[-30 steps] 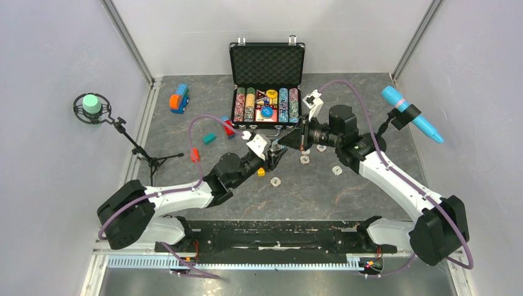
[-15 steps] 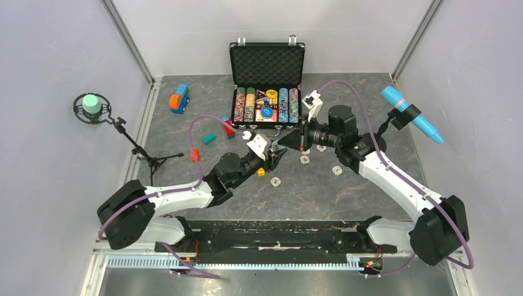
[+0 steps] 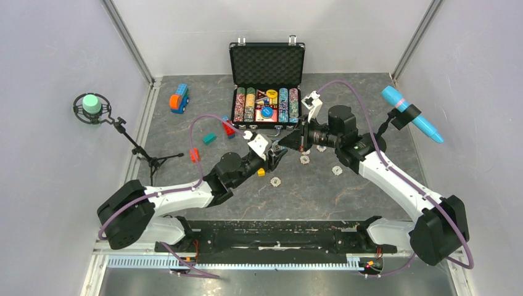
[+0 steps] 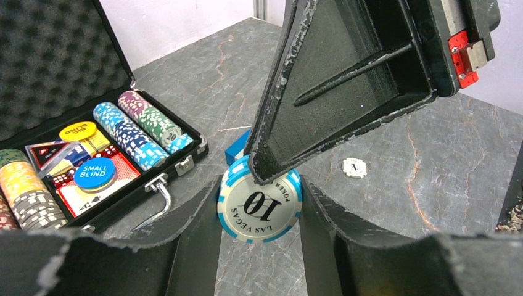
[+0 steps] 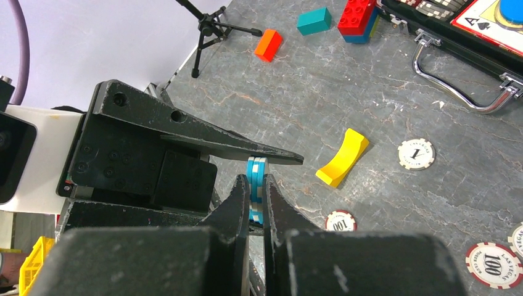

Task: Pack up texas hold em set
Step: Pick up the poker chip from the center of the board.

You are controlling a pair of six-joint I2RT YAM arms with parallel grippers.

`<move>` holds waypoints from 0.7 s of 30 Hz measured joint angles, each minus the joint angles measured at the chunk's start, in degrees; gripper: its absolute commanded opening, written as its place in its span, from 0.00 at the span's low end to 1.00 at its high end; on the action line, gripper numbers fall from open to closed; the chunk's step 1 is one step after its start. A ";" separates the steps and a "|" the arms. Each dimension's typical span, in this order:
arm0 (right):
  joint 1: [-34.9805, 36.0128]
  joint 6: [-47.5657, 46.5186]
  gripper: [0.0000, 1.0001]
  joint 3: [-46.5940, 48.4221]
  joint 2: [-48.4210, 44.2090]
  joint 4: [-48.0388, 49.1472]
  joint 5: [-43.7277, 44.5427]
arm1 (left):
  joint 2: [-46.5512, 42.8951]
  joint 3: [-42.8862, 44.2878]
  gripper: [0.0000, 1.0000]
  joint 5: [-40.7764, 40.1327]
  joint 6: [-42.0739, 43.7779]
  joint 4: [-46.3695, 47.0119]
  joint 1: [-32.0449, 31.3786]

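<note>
We read "10", "LAS VEGAS" and "POKER" on the blue-edged chip (image 4: 259, 206). Inside the case (image 4: 55, 55), the blue disc (image 4: 95, 173) says "SMALL BLIND" and the yellow disc (image 4: 78, 131) says "BIG BLIND". On the surface (image 5: 370, 86), the white chip (image 5: 415, 153) shows "1". The red-edged chip (image 5: 493, 264) reads "100" and "LAS VEGAS", and the card (image 5: 487, 15) shows "A".

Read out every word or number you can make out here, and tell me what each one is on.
"10", "LAS VEGAS", "POKER" (rest hidden): blue chip
"SMALL BLIND": blue disc in the case
"BIG BLIND": yellow disc
"1": white chip
"100": red chip
"100", "LAS VEGAS": second red chip
"A" with a spade: playing card
Chip rows: edge marks too small to read.
</note>
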 measured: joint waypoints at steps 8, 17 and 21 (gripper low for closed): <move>0.13 -0.37 0.00 0.00 0.02 -0.22 -0.31 | 0.00 0.26 0.65 0.52 -0.02 -0.42 0.00; 0.85 -0.44 0.00 0.00 0.31 -0.44 -1.11 | 0.00 1.09 0.46 0.96 -0.20 -0.37 -0.13; 0.85 -0.55 0.00 0.00 0.33 -0.44 -1.25 | 0.00 1.09 0.34 1.01 -0.20 -0.74 -0.09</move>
